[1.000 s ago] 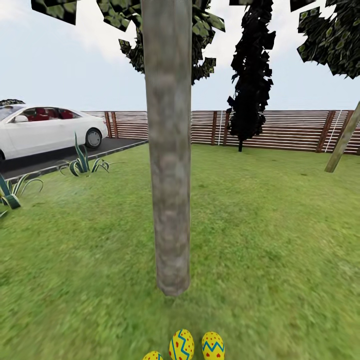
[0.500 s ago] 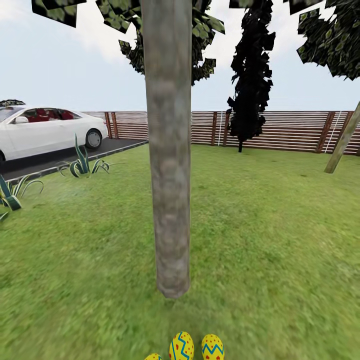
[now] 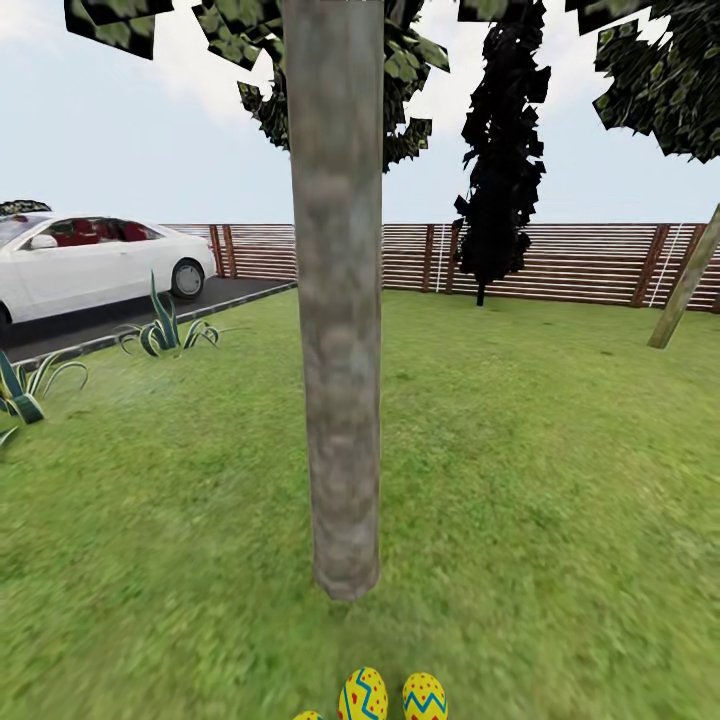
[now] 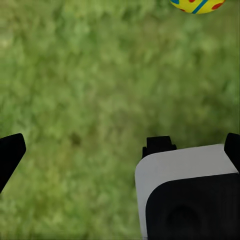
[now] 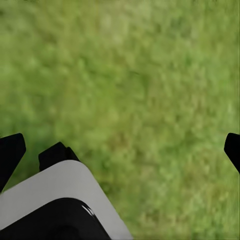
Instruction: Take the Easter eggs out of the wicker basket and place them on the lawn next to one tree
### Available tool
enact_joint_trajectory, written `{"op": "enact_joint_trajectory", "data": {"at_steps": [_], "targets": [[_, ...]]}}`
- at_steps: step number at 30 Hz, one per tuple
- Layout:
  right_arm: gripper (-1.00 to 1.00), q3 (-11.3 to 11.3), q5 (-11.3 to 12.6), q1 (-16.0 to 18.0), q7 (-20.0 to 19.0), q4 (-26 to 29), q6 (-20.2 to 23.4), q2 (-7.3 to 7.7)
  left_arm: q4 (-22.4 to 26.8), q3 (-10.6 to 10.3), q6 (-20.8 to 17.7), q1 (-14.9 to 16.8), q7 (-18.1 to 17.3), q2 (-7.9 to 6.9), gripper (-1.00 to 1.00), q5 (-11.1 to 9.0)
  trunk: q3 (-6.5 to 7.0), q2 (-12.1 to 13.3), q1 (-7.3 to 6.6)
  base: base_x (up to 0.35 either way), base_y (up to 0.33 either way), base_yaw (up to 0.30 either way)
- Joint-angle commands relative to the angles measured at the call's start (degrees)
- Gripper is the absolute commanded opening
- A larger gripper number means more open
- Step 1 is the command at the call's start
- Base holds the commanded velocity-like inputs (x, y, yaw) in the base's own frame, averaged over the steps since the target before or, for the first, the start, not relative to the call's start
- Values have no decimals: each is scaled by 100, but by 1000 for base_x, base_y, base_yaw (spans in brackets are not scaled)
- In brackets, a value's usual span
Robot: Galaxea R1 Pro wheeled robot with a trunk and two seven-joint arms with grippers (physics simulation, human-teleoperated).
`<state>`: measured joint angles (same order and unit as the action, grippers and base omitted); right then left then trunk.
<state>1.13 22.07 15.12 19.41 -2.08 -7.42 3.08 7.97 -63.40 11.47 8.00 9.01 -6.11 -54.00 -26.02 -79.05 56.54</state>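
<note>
Gaping wide, seemingly empty — both grippers [image 4: 120,150] [image 5: 120,150] over lawn [image 4: 90,90].

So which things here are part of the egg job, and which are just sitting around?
Part of the job:
- Easter eggs, three on the grass by the trunk, one barely peeking in
- tree with the thick grey trunk
- lawn

Just there:
- white car
- wooden fence
- black cypress-like tree
- spiky plants

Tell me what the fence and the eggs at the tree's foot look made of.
Fence: brown horizontal slats on posts, looks like stained wood. Eggs: smooth, glossy yellow shells with blue zigzags and red marks, likely painted; plastic or real shell can't be told.
</note>
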Motion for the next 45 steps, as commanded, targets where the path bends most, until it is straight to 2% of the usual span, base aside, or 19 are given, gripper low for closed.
{"op": "enact_joint_trajectory", "data": {"at_steps": [1,38,40,45], "targets": [[100,10,26,9,-7,-21,-49,0,15,-49,6,0,39,-5,100,-33,13,38,-23,0,0,0],[100,10,26,10,-7,-21,-49,0,12,-47,-21,-17,96,17,100,-49,677,1522,-835,0,0,0],[100,10,26,9,-7,-21,-49,0,12,-46,-22,-16,98,18,100,-51,677,1522,-835,0,0,0],[100,10,25,10,-7,-21,-49,0,12,-42,-19,-16,100,14,100,-64,767,1722,-945,0,0,0]]}}
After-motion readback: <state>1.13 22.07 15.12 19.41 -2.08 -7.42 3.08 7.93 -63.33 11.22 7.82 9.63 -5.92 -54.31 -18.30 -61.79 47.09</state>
